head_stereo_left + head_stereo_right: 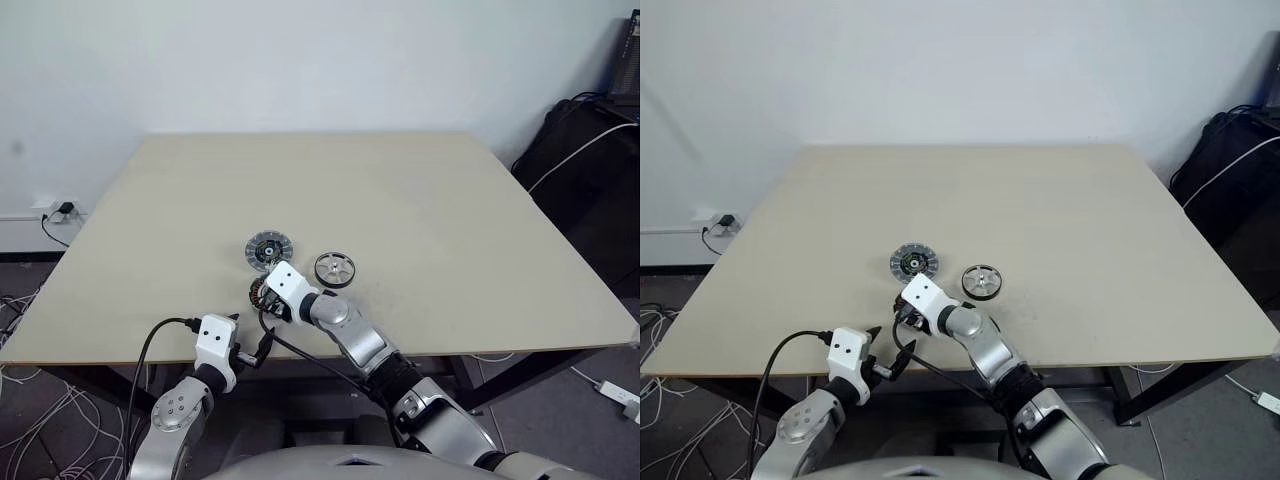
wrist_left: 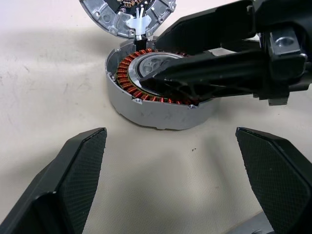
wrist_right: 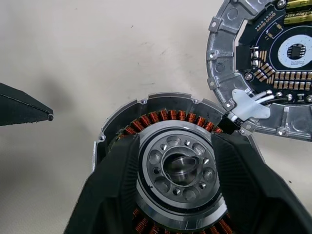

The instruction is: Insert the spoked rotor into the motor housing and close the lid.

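Lettering or brand marks cannot be read on any part; the lid's [image 3: 273, 68] upturned face carries a dark circuit board with gold pads and a square chip, no legible print. Motor housing [image 2: 156, 92] lies flat on the beige table [image 1: 450, 220] near its front edge, open face up, its ring of copper windings around a silvery centre, axis vertical. Lid lies flat just beyond it, their rims touching or nearly so, joined by a white connector with thin wires. Spoked rotor [image 1: 334, 268] lies flat to the right of both, apart from them. Right gripper [image 3: 178, 195] hovers over the housing, its black fingers [image 3: 112, 195] partly spread to either side of the silvery centre; whether they press on it cannot be told. Left gripper [image 2: 180, 161] stands wide open and empty near the table's front edge, pointed at the housing, short of it.
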Robot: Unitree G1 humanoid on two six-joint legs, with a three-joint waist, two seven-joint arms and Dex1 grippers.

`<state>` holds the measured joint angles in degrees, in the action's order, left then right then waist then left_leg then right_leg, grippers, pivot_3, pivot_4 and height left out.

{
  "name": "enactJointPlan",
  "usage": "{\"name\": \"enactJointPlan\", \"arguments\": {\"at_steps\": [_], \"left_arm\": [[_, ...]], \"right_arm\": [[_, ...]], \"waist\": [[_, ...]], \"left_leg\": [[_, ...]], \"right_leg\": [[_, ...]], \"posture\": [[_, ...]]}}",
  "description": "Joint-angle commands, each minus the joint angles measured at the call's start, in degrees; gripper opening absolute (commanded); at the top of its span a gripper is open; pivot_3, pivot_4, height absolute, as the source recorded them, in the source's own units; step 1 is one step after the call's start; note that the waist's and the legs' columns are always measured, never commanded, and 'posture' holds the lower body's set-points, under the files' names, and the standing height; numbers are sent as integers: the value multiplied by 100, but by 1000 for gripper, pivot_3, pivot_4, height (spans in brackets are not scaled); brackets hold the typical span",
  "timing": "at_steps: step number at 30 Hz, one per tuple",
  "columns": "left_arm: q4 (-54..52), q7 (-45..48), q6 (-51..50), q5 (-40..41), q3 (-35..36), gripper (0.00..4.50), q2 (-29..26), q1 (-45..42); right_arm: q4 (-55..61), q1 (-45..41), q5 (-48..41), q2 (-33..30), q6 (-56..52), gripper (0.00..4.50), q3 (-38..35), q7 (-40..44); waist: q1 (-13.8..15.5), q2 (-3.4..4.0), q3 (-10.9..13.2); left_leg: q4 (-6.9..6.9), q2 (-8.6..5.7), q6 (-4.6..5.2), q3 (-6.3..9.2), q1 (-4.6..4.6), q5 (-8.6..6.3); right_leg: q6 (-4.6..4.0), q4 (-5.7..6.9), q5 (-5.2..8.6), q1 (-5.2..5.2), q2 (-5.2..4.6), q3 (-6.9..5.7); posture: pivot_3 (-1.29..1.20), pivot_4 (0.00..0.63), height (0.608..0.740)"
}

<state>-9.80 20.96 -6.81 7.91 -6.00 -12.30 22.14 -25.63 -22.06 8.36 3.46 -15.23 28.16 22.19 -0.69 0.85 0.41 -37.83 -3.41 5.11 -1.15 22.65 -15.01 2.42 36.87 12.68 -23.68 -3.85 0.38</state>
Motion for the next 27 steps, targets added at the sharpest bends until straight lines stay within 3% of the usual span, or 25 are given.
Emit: {"name": "enactJointPlan", "arguments": {"at_steps": [1, 4, 9, 27], "left_arm": [[-168, -34, 130, 27, 18, 4500, 64, -41], [-213, -46, 91, 3, -15, 4500, 92, -53], [-311, -57, -2, -9, -77, 4500, 118, -84], [-407, -98, -99, 19, -89, 4500, 117, -89]], "right_arm": [[429, -51, -135, 31, 72, 2316, -200, 89], [704, 28, -270, 38, -58, 1680, -305, 182], [874, 98, -245, 30, -251, 48, -266, 217], [573, -14, 67, 39, -385, 16, -80, 134]], "waist": [[0, 0, 0], [1, 1, 1], [2, 1, 1], [1, 0, 2]], "left_leg": [[0, 0, 0, 0, 0, 0], [0, 0, 0, 0, 0, 0], [2, 1, 0, 2, 0, 0], [3, 1, 0, 2, 1, 0]], "right_leg": [[0, 0, 0, 0, 0, 0], [0, 0, 0, 0, -1, 0], [-1, 0, 0, -1, 0, 0], [-2, -1, 1, -2, -2, 0]], "posture": [[0, 0, 740], [0, 0, 740], [0, 0, 740], [0, 0, 740]]}}
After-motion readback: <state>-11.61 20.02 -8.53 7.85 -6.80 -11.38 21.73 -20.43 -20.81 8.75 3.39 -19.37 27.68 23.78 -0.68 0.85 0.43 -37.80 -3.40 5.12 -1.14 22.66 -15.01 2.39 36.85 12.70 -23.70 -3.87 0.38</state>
